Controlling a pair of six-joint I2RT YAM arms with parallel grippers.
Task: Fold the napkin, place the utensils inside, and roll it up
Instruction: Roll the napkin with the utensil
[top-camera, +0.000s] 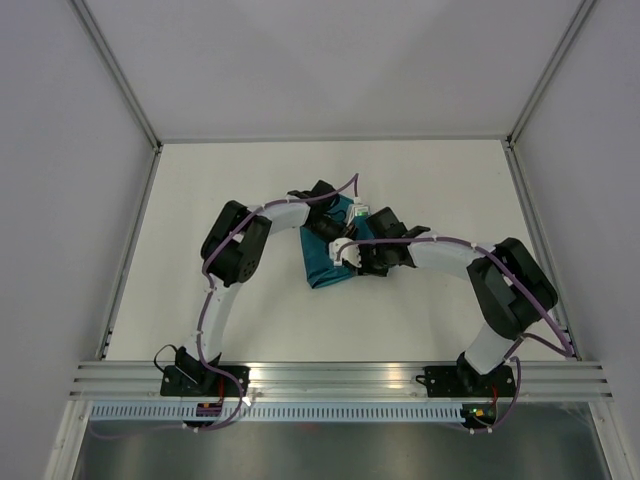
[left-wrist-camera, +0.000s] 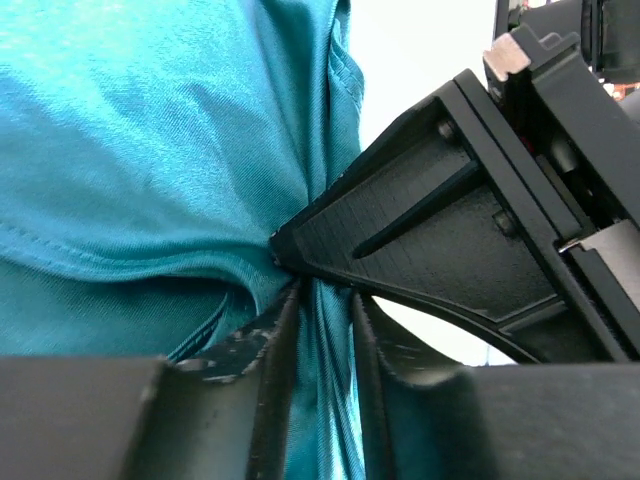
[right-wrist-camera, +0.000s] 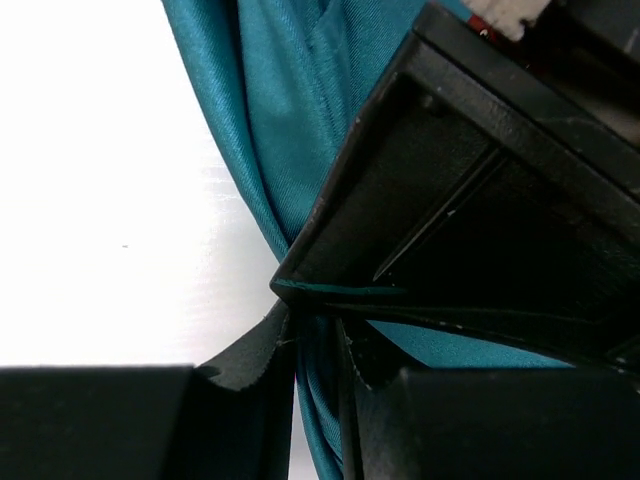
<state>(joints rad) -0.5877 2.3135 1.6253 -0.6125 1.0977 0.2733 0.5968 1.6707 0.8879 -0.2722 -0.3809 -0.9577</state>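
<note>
The teal napkin (top-camera: 325, 262) lies bunched on the white table near the middle, mostly covered by both arms. My left gripper (top-camera: 333, 228) is opening around a gathered fold of the napkin (left-wrist-camera: 150, 150); cloth is still between its fingers (left-wrist-camera: 270, 345). My right gripper (top-camera: 350, 250) is shut on a fold of the same napkin (right-wrist-camera: 270, 110), right beside the left one. The two grippers touch tip to tip over the cloth. No utensils show in any view.
The white table (top-camera: 250, 190) is bounded by grey walls with metal corner posts. An aluminium rail (top-camera: 340, 375) carries both arm bases at the near edge. Purple cables run along both arms.
</note>
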